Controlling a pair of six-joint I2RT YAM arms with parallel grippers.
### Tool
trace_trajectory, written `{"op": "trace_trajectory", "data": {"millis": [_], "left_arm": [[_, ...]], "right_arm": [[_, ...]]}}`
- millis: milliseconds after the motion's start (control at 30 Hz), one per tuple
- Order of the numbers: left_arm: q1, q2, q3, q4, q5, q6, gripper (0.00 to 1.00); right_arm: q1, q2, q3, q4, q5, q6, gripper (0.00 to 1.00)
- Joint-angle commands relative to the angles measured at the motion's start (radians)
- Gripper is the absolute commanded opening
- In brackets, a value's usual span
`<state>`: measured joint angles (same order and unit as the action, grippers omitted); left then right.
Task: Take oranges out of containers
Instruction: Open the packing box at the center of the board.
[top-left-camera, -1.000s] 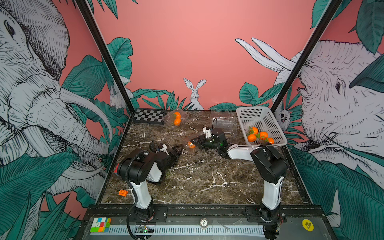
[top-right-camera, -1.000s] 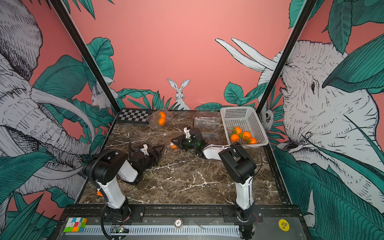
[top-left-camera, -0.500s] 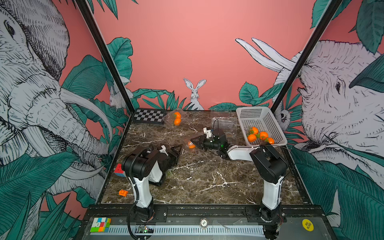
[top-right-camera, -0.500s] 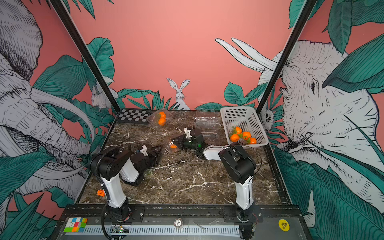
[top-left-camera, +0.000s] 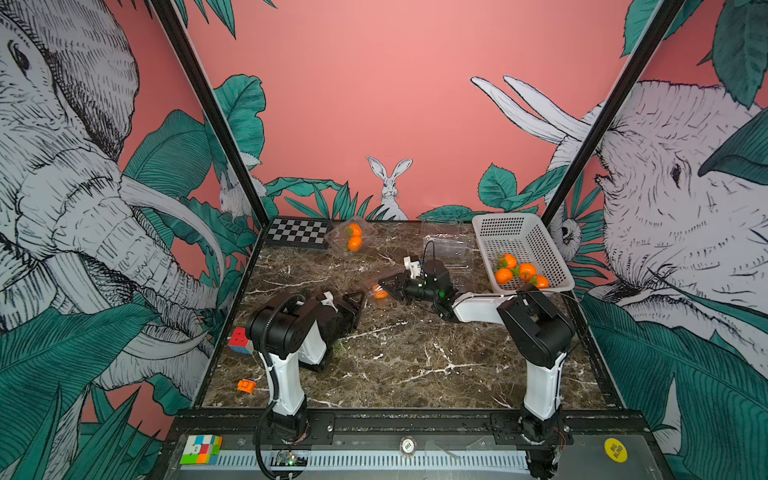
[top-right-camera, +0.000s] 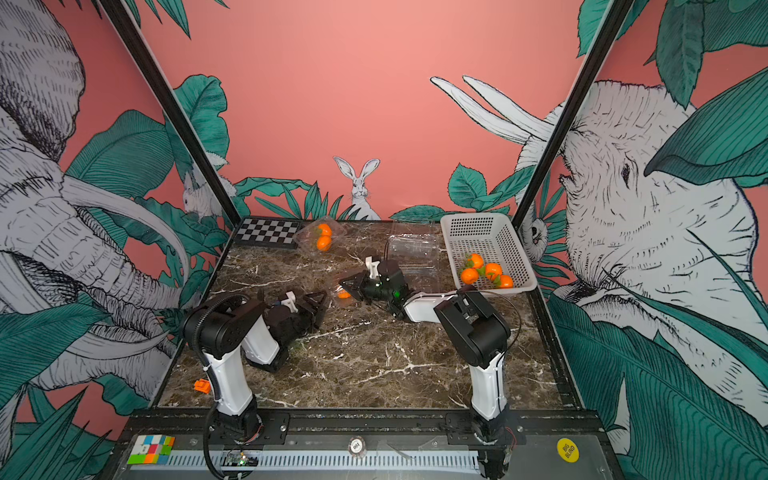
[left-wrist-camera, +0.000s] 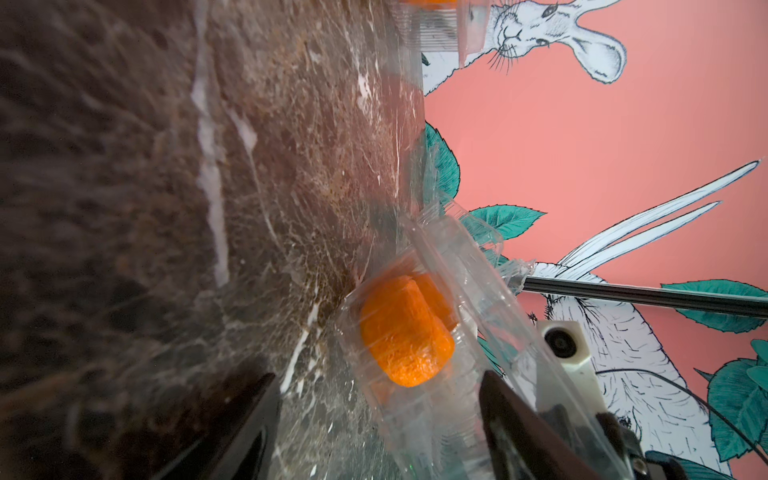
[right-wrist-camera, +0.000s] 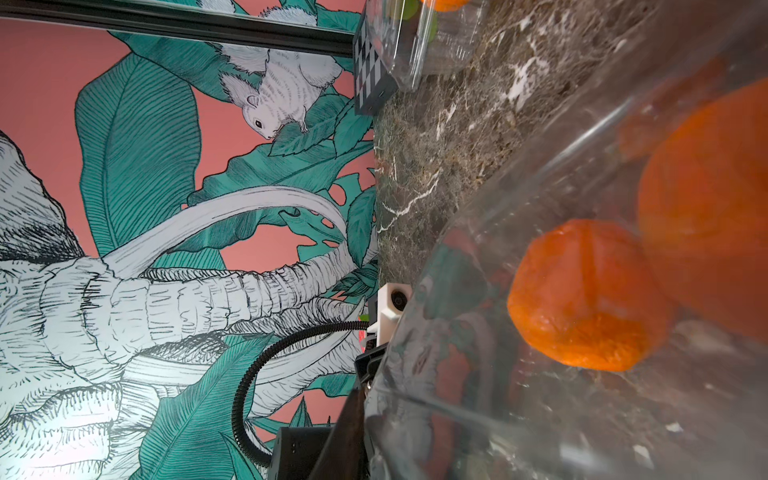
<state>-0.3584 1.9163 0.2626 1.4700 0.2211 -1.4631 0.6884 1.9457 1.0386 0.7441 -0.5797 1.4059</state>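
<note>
A clear container lies mid-table with an orange inside. My right gripper is shut on its rim; the right wrist view shows one dark finger against the clear wall and two oranges behind it. My left gripper is at the container's other end, open, with the clear plastic and the orange just ahead between its jaws. A closed container with two oranges stands at the back.
A white basket at the back right holds several oranges. Empty clear containers lie beside it. A chessboard sits at the back left, a Rubik's cube at the left edge, and a small orange block near the front left.
My left arm has swung a little to the right, uncovering the Rubik's cube, and its jaws have narrowed toward the container. The right gripper has kept its hold, almost still.
</note>
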Motion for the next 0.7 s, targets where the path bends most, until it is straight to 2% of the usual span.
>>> {"op": "trace_trajectory", "data": {"millis": [0, 667], "left_arm": [[-0.008, 0.042, -0.023, -0.117, -0.017, 0.000, 0.77], [-0.008, 0.089, -0.047, -0.067, -0.028, -0.039, 0.77]], "right_arm": [[0.013, 0.014, -0.011, 0.051, 0.009, -0.019, 0.18], [0.017, 0.016, -0.058, 0.098, 0.029, -0.023, 0.17]]}}
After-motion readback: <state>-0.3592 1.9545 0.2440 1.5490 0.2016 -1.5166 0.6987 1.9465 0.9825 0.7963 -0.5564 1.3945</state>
